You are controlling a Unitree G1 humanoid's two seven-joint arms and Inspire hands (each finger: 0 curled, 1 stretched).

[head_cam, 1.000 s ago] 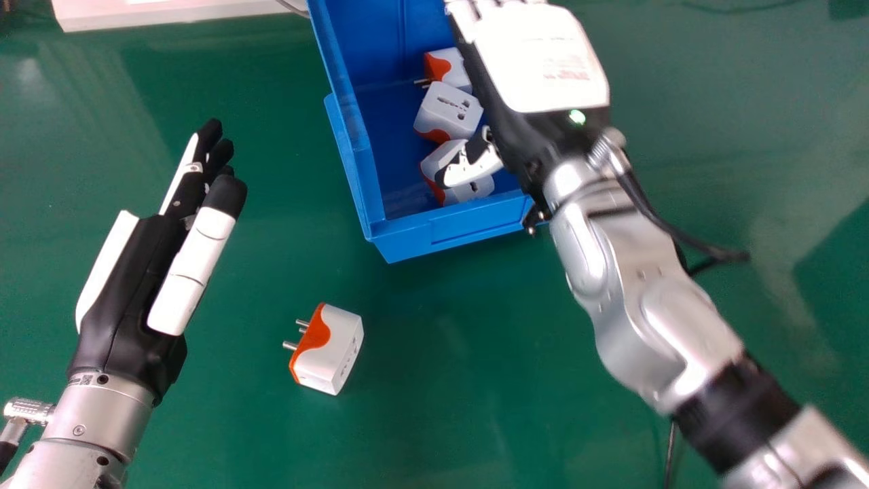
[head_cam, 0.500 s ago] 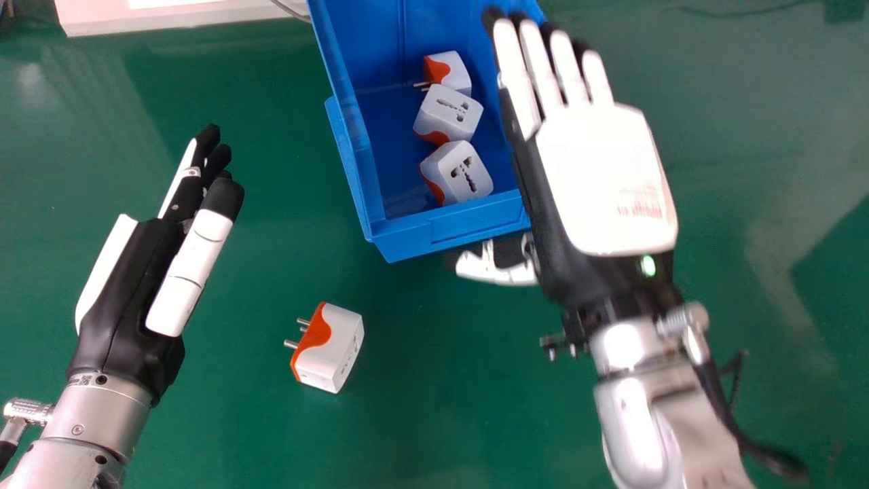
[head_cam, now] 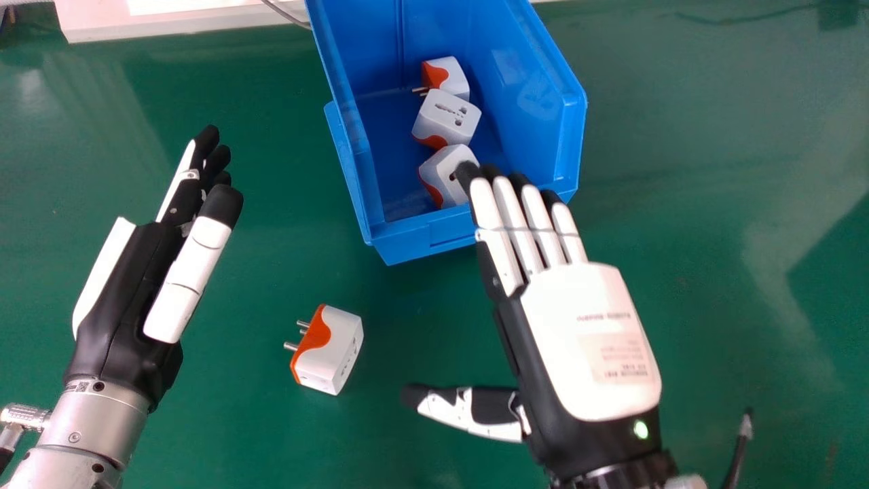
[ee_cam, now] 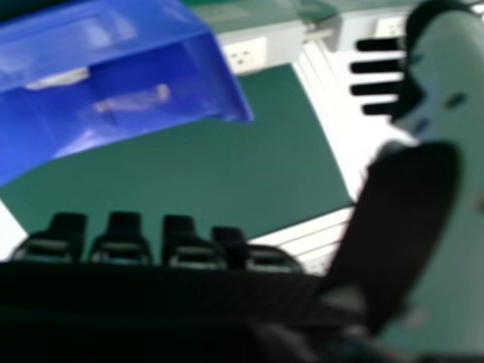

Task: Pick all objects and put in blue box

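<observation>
At the lower right of the head view: one right hand (head_cam: pixel 587 339), back uppermost, fingers straight, closely ranked and pointing away from the robot, thumb out towards the left; smooth white back plate, black sides and tips, fingertips overlapping the box's near rim in view. To the left: one left hand (head_cam: pixel 125 299), turned on its side, fingers extended, thumb likewise straight; matt black body, white shells, silver metal forearm. Between the two, on the glossy green table (head_cam: pixel 237 428): one loose adapter (head_cam: pixel 333 350), blocky with rounded corners, white and orange, metal pins pointing left. Beyond: one blue box (head_cam: pixel 421 238), smooth plastic, sloping sides, holding three similar adapters in a row, nearest (head_cam: pixel 441 173), middle (head_cam: pixel 445 119) and farthest (head_cam: pixel 451 78). At the far left edge: one flat white slab (head_cam: pixel 176 24), straight-edged, beside a thin grey cable (head_cam: pixel 285 13).
</observation>
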